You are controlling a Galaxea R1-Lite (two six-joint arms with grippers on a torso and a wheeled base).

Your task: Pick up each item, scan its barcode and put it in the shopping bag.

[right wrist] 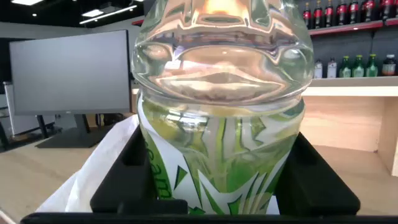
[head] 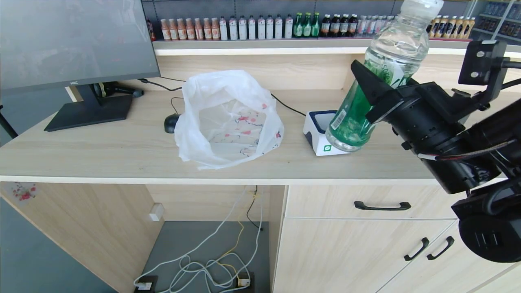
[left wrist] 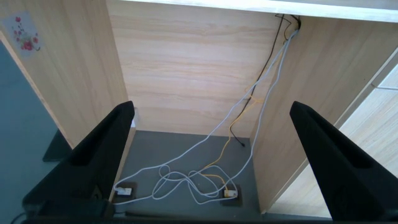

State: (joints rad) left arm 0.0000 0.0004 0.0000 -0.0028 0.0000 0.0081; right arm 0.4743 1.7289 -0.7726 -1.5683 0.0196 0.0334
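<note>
My right gripper (head: 376,91) is shut on a clear water bottle (head: 380,77) with a green label, held tilted, its base just above the white barcode scanner (head: 319,132) on the counter. From the right wrist the bottle (right wrist: 221,124) sits squeezed between the two black fingers (right wrist: 127,174). A white plastic shopping bag (head: 228,118) stands open on the counter, left of the scanner. My left gripper (left wrist: 211,162) is open below the counter, facing the cables on the floor.
A monitor (head: 73,40) on its stand sits at the counter's back left, a black mouse (head: 171,122) beside the bag. Bottles line the shelf (head: 260,42) behind. Drawers with black handles (head: 381,206) are under the counter on the right. Cables (head: 211,260) lie on the floor.
</note>
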